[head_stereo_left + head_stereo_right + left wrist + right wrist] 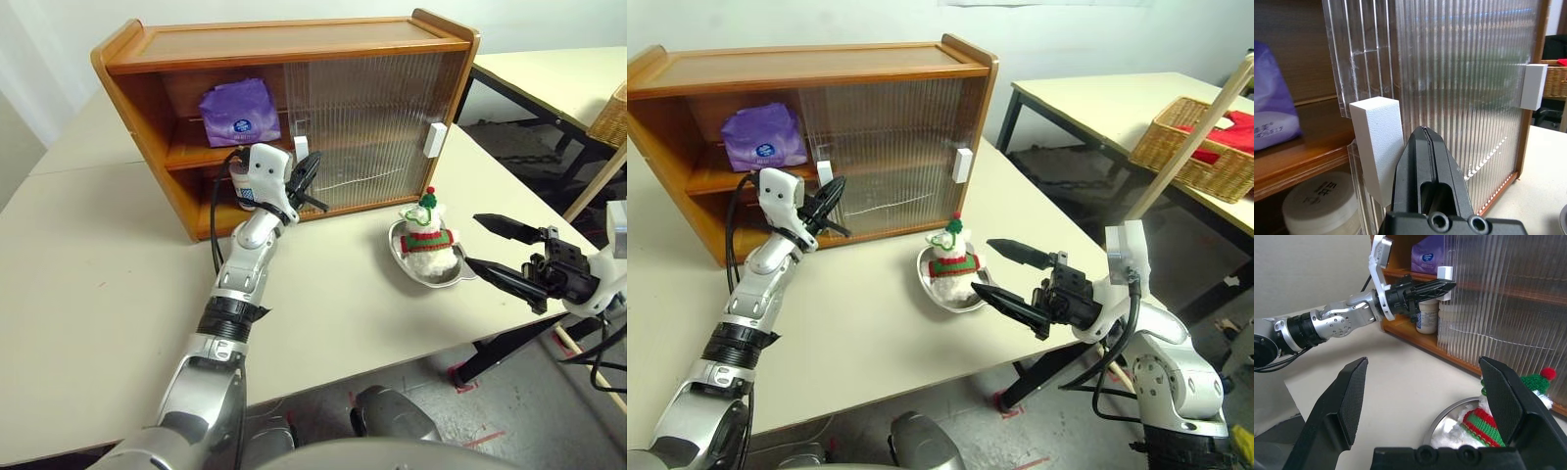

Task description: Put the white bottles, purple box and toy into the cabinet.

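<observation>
My left pincer (312,174) is fully closed and empty, its tips beside the white handle (1378,142) of the cabinet (294,44) door. My right pincer (1004,274) is spread wide and empty, near the toy (428,235) lying in a metal dish (404,262) on the surface (98,294). The purple box (240,111) sits on the upper shelf, and one white bottle (1322,205) on the lower shelf.

purple box (240,113): cabinet (294,44) top shelf | white bottle (1320,205): lower shelf | toy (428,238): outside (lying down)
</observation>
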